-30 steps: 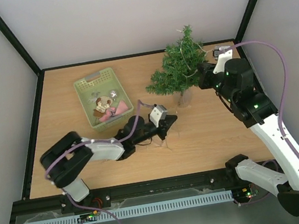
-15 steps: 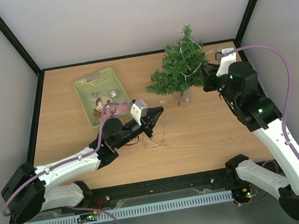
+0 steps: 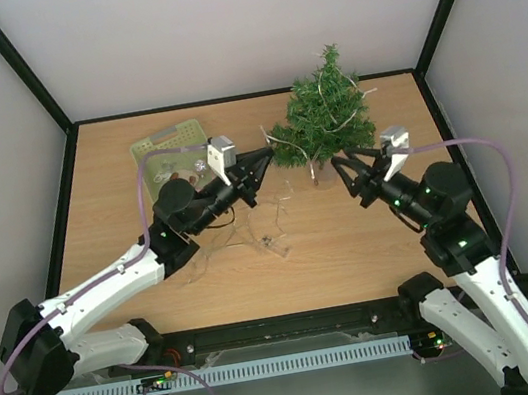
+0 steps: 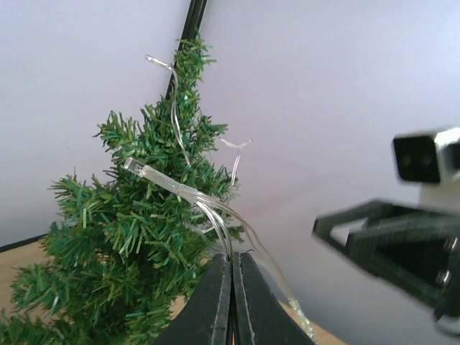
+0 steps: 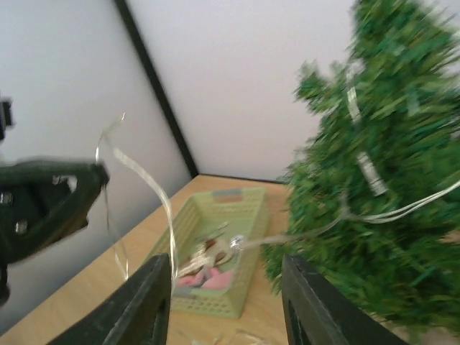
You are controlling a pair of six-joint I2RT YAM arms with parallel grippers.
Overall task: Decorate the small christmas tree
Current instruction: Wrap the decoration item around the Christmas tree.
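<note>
The small christmas tree (image 3: 325,118) stands at the back right of the table, with a clear wire light string (image 3: 280,144) draped over its branches. My left gripper (image 3: 264,160) is just left of the tree, shut on the light string (image 4: 177,190), which rises from its tips (image 4: 231,260) into the tree (image 4: 129,244). Slack from the string trails down onto the table (image 3: 273,243). My right gripper (image 3: 349,167) hovers in front of the tree's right side, open and holding nothing. In the right wrist view the right gripper (image 5: 226,291) faces the tree (image 5: 388,187) and the string (image 5: 147,183).
A pale green basket (image 3: 171,138) holding several small ornaments sits at the back left, partly behind my left arm; the right wrist view shows this basket (image 5: 244,215) too. The tree's clear base (image 3: 325,175) is close to the right gripper. Walls enclose the table on three sides.
My left arm swung toward the back, carrying the string from the table's middle to the tree. My right gripper pulled back from the tree's right side toward the front and opened.
</note>
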